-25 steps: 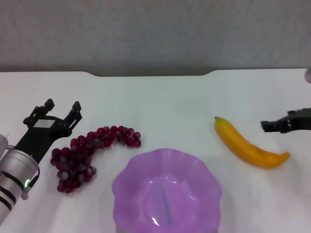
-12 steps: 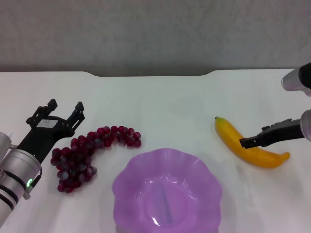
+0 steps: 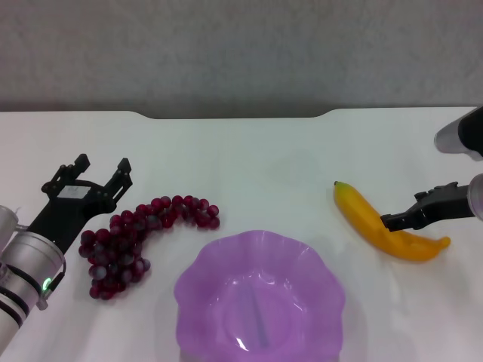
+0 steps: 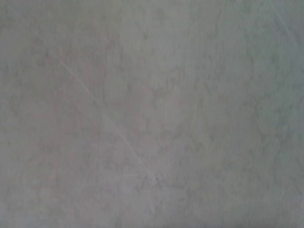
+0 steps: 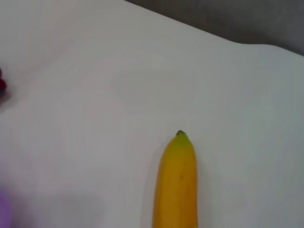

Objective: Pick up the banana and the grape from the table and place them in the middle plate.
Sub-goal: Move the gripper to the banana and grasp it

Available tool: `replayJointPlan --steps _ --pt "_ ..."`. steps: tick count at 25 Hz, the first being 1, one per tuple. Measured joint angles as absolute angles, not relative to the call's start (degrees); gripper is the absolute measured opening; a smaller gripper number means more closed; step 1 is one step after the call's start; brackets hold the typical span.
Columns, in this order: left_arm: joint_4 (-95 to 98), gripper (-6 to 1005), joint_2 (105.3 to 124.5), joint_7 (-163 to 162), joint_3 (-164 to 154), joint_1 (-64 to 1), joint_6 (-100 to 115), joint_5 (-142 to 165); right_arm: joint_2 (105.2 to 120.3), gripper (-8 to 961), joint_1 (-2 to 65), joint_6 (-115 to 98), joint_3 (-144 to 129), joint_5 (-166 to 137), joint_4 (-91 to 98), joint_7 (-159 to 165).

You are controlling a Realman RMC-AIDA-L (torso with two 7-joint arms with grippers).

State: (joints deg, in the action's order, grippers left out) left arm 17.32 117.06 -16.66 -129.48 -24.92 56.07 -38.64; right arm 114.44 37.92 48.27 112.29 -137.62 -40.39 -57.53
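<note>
One middle plate (image 3: 260,298) sits at the near edge of the surface (image 3: 249,162), with nothing in it. Just beyond it to the left lies one grape (image 3: 136,234) bunch, close to the plate's rim but not clearly touching it. The left end effector (image 3: 90,177) hovers beside the bunch's left end with its fingers spread apart. Toward the right edge lies one banana (image 3: 381,224), flat on the surface, dark tip pointing to the far edge. The right end effector (image 3: 396,221) reaches over the banana's middle; I cannot tell whether its fingers are parted or closed.
</note>
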Motion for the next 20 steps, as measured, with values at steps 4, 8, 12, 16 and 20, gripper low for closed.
replayJointPlan --steps 4,8,12,16,20 --pt "17.35 772 117.11 -16.63 -129.46 -24.92 56.07 -38.78 114.70 809 38.28 45.17 111.80 -134.63 -37.45 -61.67" --pt "17.41 773 117.11 -16.66 -129.45 -24.91 56.07 -38.81 114.80 805 38.83 43.49 111.13 -129.61 -34.75 -66.37" --pt "17.41 773 117.10 -16.73 -129.45 -24.89 56.07 -38.81 114.86 802 39.26 43.26 111.07 -128.64 -33.65 -67.12" --pt "17.46 774 117.07 -16.73 -129.45 -24.87 56.07 -38.79 114.86 798 39.31 43.23 110.66 -128.77 -32.71 -67.15" --pt "17.49 772 117.07 -16.73 -129.45 -24.87 56.09 -38.76 114.85 795 39.35 42.72 109.78 -128.84 -31.96 -67.17"
